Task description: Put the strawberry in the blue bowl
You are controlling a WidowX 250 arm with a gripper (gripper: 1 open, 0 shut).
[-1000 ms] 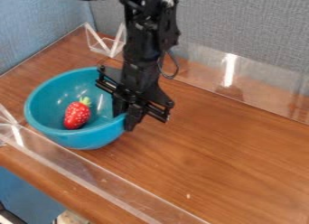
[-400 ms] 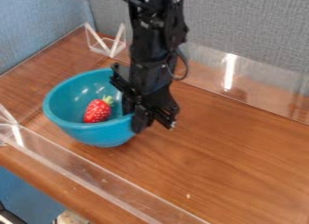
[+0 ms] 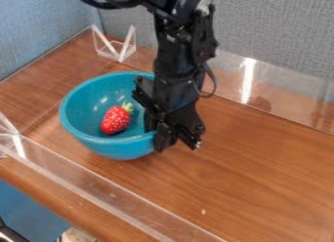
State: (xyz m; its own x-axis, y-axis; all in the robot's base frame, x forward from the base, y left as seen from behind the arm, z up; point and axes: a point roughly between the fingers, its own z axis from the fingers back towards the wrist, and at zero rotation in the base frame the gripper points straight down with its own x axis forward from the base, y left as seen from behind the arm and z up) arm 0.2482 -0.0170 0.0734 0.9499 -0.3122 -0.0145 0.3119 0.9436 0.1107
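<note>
Strawberry (image 3: pixel 117 119) lies inside bowl (image 3: pixel 92 139), on inner floor, leafy top up-right. Placement looks done. Gripper (image 3: pixel 177 139) points down at bowl's right rim, one finger inside, one outside, rim pinched between them. Left, by my reading: open fingers, lift arm clear of rim.

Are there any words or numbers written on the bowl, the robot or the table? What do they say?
None can be read.
The blue bowl: plain sides, no writing.
The strawberry inside it: no label.
The gripper and the black arm: no brand or number shows; any fine marks are too blurred to tell.
The wooden table and its clear plastic wall: no signs.
</note>
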